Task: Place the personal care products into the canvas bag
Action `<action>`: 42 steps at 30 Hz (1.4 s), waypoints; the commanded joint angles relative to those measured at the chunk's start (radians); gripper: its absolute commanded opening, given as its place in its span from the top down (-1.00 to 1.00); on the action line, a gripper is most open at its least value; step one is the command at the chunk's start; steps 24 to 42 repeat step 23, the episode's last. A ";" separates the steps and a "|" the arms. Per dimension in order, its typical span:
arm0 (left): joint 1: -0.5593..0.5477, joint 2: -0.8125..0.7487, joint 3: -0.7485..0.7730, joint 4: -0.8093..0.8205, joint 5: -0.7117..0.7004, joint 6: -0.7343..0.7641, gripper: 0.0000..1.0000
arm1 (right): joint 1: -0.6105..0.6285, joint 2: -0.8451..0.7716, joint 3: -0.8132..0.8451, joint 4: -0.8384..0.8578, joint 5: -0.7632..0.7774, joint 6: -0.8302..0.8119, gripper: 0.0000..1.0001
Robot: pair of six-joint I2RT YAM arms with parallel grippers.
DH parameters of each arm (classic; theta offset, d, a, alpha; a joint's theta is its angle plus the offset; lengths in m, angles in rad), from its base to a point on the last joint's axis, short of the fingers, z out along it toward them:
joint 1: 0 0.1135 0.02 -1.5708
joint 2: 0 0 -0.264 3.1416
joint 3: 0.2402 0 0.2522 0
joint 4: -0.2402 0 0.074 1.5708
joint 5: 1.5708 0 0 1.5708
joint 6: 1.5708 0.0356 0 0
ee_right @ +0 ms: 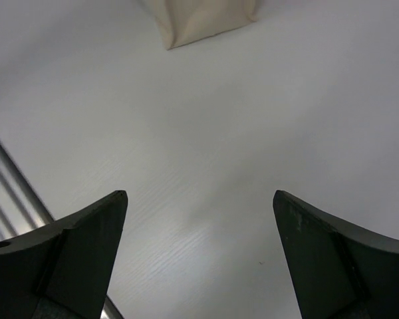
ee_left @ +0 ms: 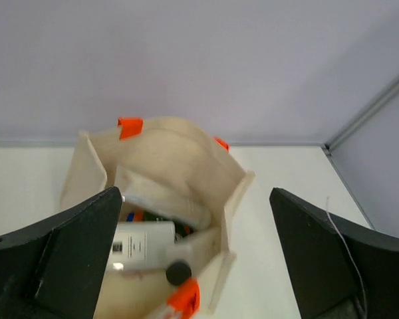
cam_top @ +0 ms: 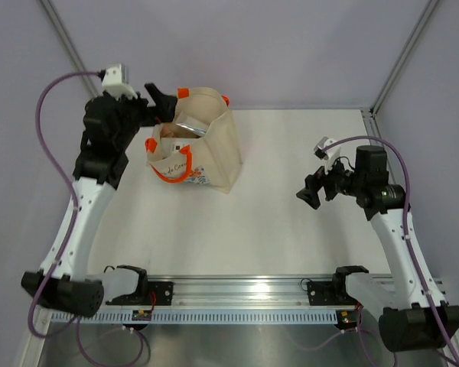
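The cream canvas bag (cam_top: 214, 149) with orange handles stands open at the back left of the table. Inside it lie personal care products: a white bottle (ee_left: 141, 244) with a black cap (ee_left: 178, 272), a pale silver tube (ee_left: 169, 205), and bits of orange and blue beneath. The silver tube (cam_top: 190, 128) also shows from above. My left gripper (cam_top: 164, 105) hovers over the bag's left rim, open and empty (ee_left: 195, 191). On the right side, well away from the bag, my right gripper (cam_top: 312, 191) hangs open over bare table (ee_right: 200, 193).
A bottom corner of the bag (ee_right: 199, 20) shows at the top of the right wrist view. The metal rail (cam_top: 245, 292) carrying both arm bases runs along the near edge. Frame posts (cam_top: 402, 57) and grey walls close off the back.
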 commanded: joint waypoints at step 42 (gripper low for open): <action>-0.001 -0.905 -0.849 -0.052 0.181 0.042 -0.98 | -0.007 -0.256 -0.051 0.291 0.752 0.594 -0.99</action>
